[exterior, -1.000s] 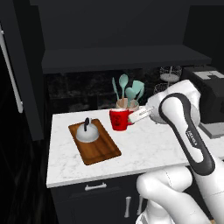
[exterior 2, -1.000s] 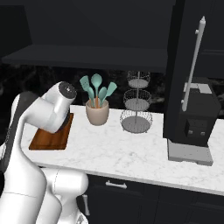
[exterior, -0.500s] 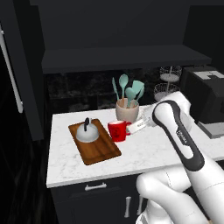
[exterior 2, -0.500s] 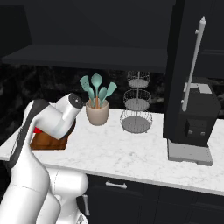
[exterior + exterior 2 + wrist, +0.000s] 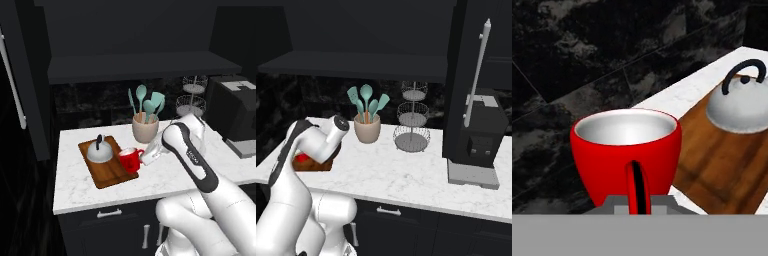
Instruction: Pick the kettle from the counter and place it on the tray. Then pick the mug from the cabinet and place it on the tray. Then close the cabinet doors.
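1. Marble-patterned counter (image 5: 165, 175) runs under a dark wall cabinet (image 5: 135, 65), whose doors stand open; 1 door (image 5: 468, 75) with its bar handle shows in the right base view.
2. Landmark: the tray (image 5: 111, 172). The kettle (image 5: 99, 151) sits on its rear half.
3. The gripper (image 5: 145, 156) is clenched on the mug (image 5: 130, 160), held by its handle side at the tray's near-right edge, over the rim.
4. Beige crock (image 5: 145, 130) of utensils stands just behind the tray's right side.
5. Judgement: carry the mug further over bare wood in front of the kettle, keep it upright, lower until seated, then release; avoid nudging the kettle.
6. Small writing on the arm's dark band is illegible; no other labels seen.
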